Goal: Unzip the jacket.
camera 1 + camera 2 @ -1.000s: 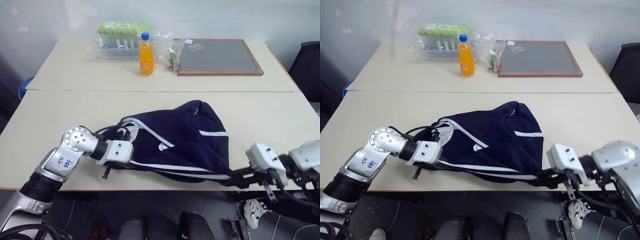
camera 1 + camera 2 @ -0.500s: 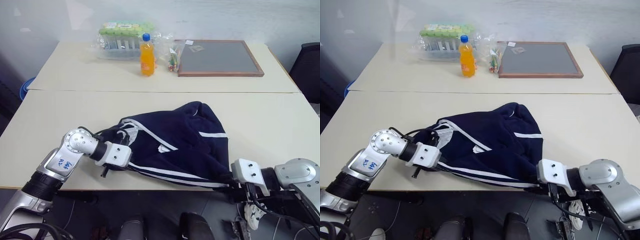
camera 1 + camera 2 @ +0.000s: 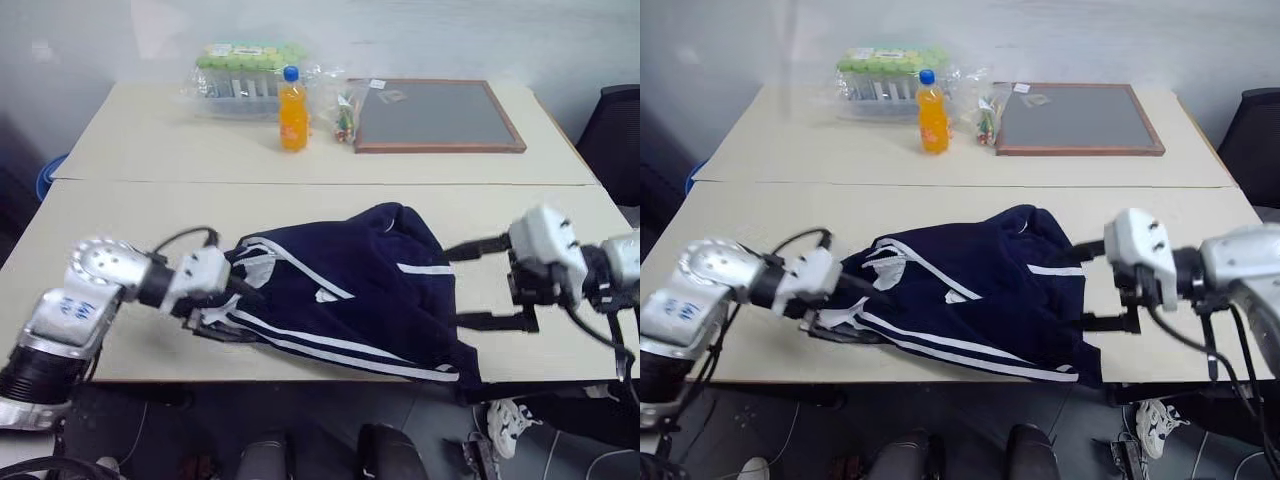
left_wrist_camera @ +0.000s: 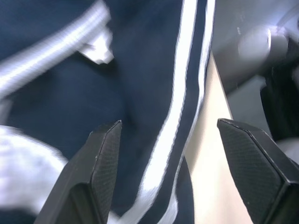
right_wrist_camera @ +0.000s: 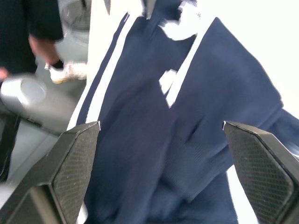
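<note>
1 jacket (image 3: 350, 290) on table (image 3: 120, 220), 1 orange bottle (image 3: 292, 110), L gripper (image 3: 236, 308) part open & R gripper (image 3: 480, 282) wide, both empty

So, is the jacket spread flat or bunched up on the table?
Bunched up: the jacket lies in a crumpled heap, folds overlapping, one corner hanging over the table edge.

A: zipper visible? 
B: no, lost in the jacket (image 3: 350, 285) folds. Hem droops past the tabletop (image 3: 120, 210) near edge, left claw (image 3: 238, 305) fingertips clear of the fabric.
</note>
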